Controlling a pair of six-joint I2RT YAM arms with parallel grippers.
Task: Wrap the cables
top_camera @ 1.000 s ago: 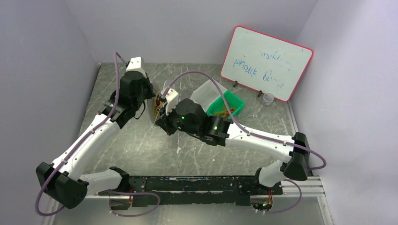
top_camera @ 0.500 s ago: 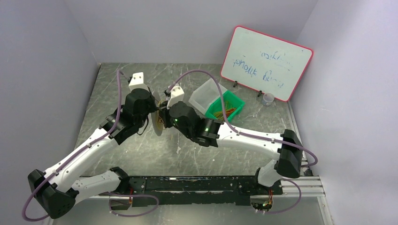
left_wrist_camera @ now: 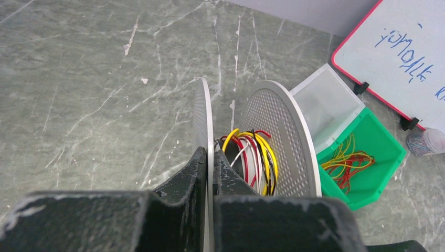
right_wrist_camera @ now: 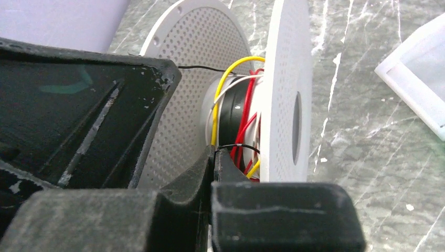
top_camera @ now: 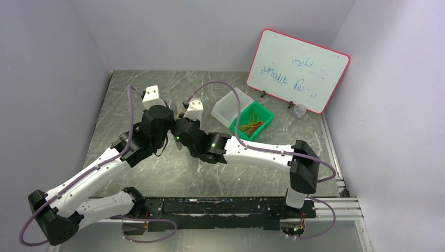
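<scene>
**Top external view: both arms meet over the middle of the grey marbled table (top_camera: 173,173)**

From the left wrist we see the left hand (left_wrist_camera: 208,156) pinching the thin rim of one disc of a pale grey, perforated two-disc spool (left_wrist_camera: 281,131). Its fingers are pressed onto that disc from either side. The spool is on edge, and we cannot tell whether it touches the table.

The cables (left_wrist_camera: 254,157), thin yellow, red, black and white wires, are wound round the hub between the discs.

From the right wrist we see the right hand (right_wrist_camera: 213,156) at the hub with its fingers pressed together. They nip a thin black cable (right_wrist_camera: 239,146) that runs from their tips across the winding.

Beyond the spool, loose yellow and red wires (left_wrist_camera: 349,163) lie in an open green plastic bin (left_wrist_camera: 387,146). A clear plastic tray (left_wrist_camera: 328,107) sits just beside the bin, and a red-framed whiteboard (left_wrist_camera: 404,52) stands behind both.
</scene>
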